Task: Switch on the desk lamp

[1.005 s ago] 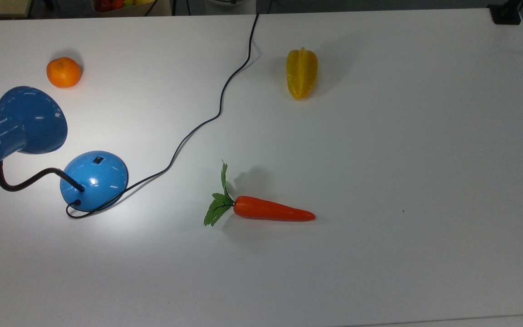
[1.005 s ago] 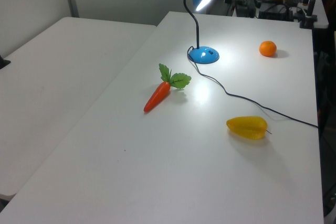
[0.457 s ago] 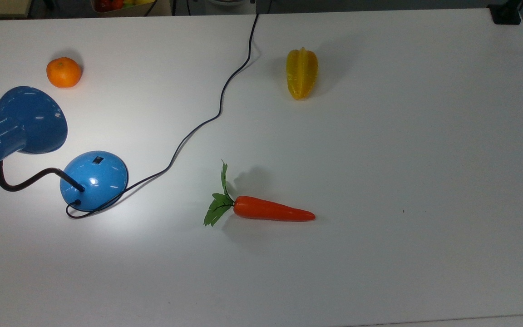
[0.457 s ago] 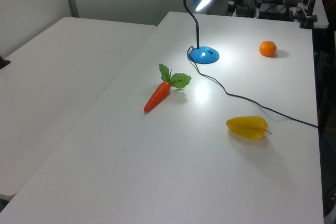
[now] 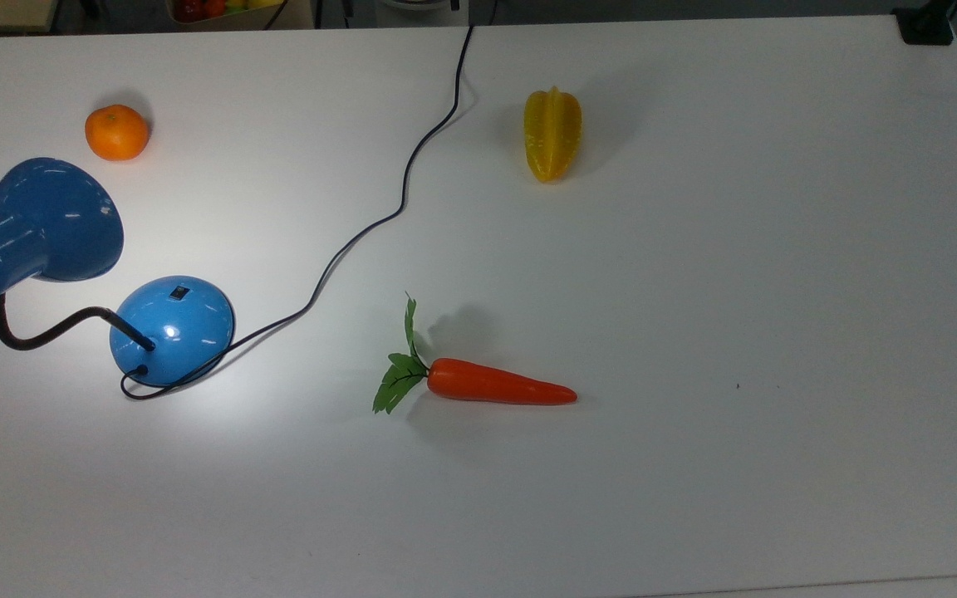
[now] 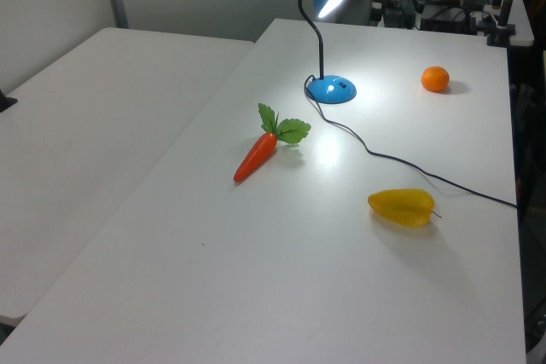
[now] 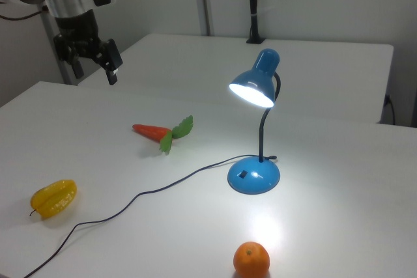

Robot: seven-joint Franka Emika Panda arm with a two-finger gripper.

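At upper left of the right view, my gripper (image 7: 95, 63) hangs with fingers spread, well apart from the lit lamp (image 7: 255, 128).

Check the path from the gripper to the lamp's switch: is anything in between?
Nothing visible blocks it. In the right view the gripper hangs above the table, the carrot lies low between it and the lit lamp, and the switch is uncovered.

Glossy blue desk lamp (image 5: 171, 328) on a smooth matt white table (image 5: 694, 291).
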